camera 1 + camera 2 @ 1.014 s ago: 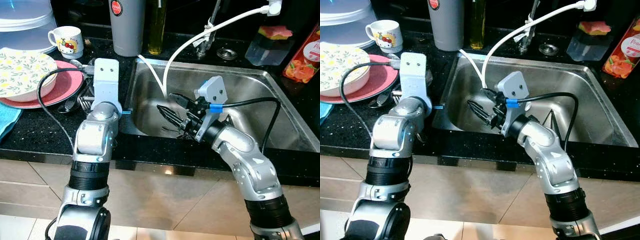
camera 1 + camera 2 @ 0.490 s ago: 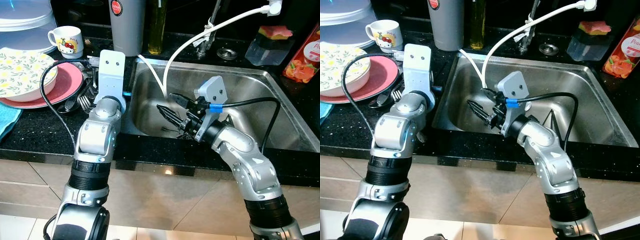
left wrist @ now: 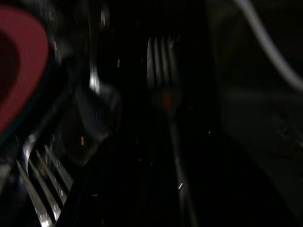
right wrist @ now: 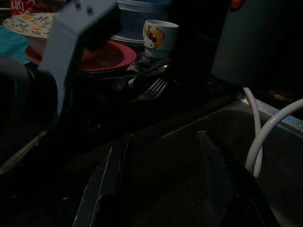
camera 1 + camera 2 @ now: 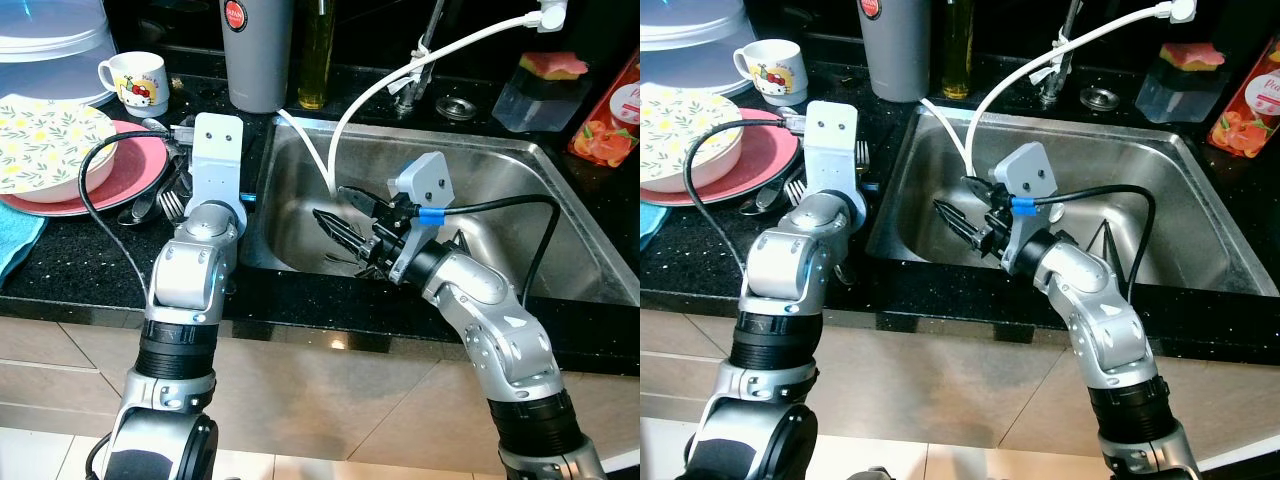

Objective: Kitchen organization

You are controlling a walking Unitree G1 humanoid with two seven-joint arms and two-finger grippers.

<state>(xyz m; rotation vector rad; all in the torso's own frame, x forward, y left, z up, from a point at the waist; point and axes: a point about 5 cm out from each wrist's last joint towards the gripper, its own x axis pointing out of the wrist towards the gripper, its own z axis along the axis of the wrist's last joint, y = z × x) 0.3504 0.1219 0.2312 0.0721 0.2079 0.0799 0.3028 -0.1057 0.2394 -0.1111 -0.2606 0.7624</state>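
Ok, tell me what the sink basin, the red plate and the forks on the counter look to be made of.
Sink basin: brushed stainless steel, judging by its dull grey sheen and soft reflections.
Red plate: glossy, probably glazed ceramic or melamine; the look leaves it open.
Forks: shiny silver metal, likely stainless steel; the tines glint.

The left end effector's fingers are hiding behind its own wrist camera housing [image 5: 216,150] on the counter [image 5: 80,255]. In the dark, blurred left wrist view, forks [image 3: 161,66] are barely showing. The clear lid [image 5: 50,45] is running off the upper left edge.
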